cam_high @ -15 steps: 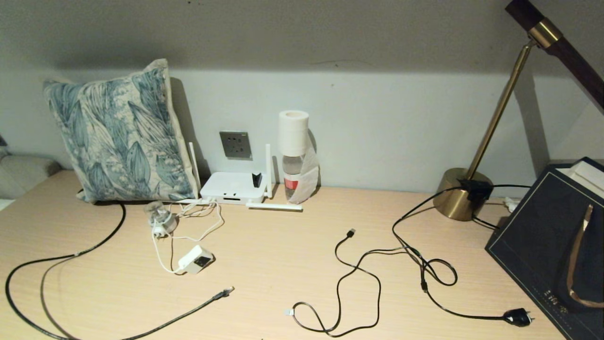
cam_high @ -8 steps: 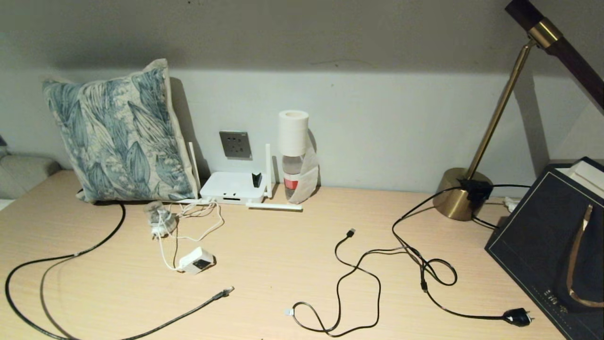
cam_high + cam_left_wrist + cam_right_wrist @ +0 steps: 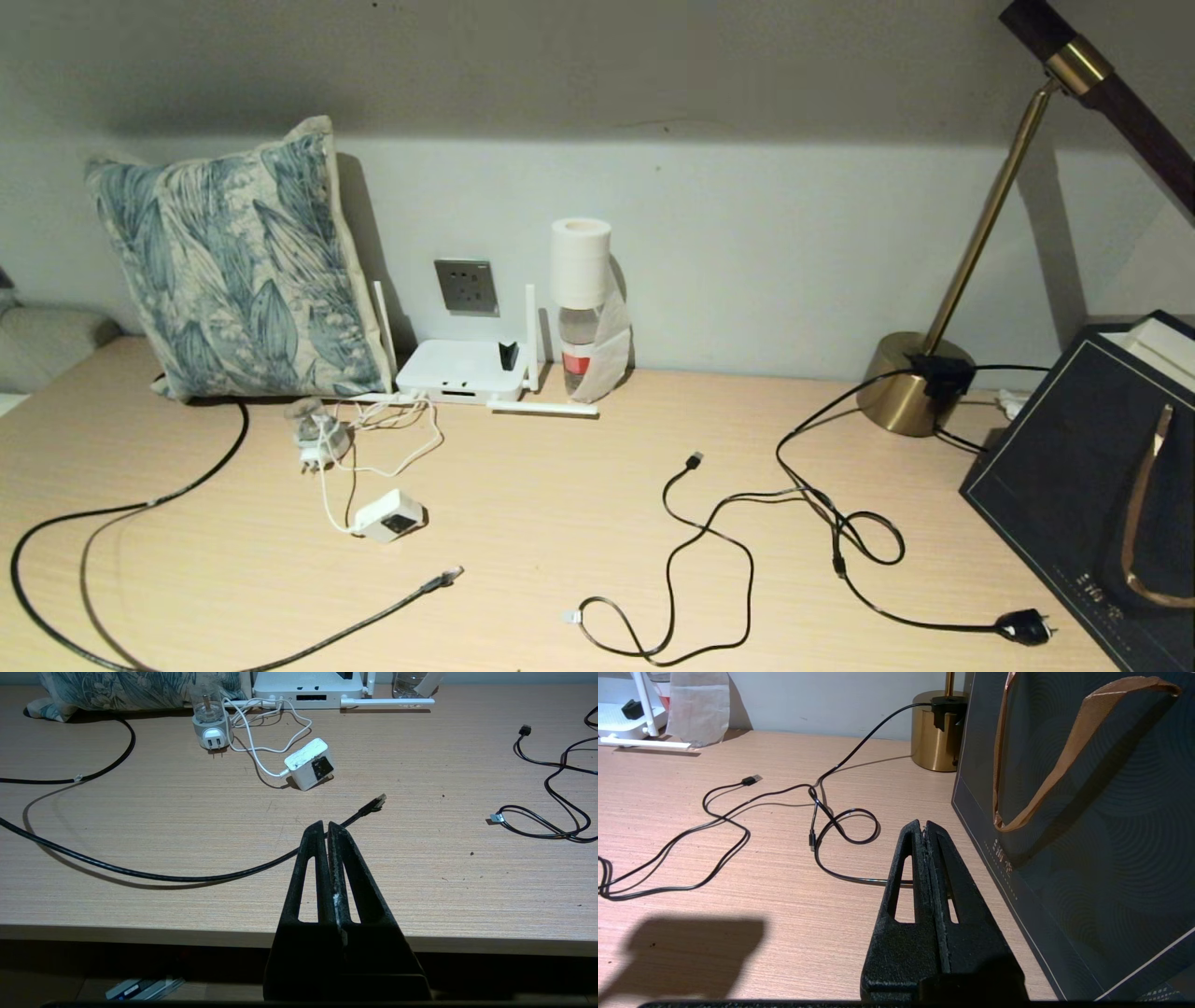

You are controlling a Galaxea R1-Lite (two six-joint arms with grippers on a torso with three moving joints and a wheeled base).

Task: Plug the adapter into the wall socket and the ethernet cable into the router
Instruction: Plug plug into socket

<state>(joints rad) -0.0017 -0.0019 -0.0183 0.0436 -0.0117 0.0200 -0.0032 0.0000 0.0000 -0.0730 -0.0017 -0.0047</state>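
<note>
The adapter (image 3: 390, 516) lies loose on the worktop (image 3: 560, 485), left of centre, with the ethernet cable (image 3: 446, 578) just nearer and its clip end free. The router (image 3: 459, 370) sits at the far wall under the wall socket (image 3: 465, 286). The left pincer (image 3: 326, 828) and right pincer (image 3: 923, 827) are both pressed together, holding nothing, at the near edge.

Both arms sit low and out of the head view, the left gripper (image 3: 327, 825) and right gripper (image 3: 923, 823) each closed, fingers pressed together, holding nothing.
</note>
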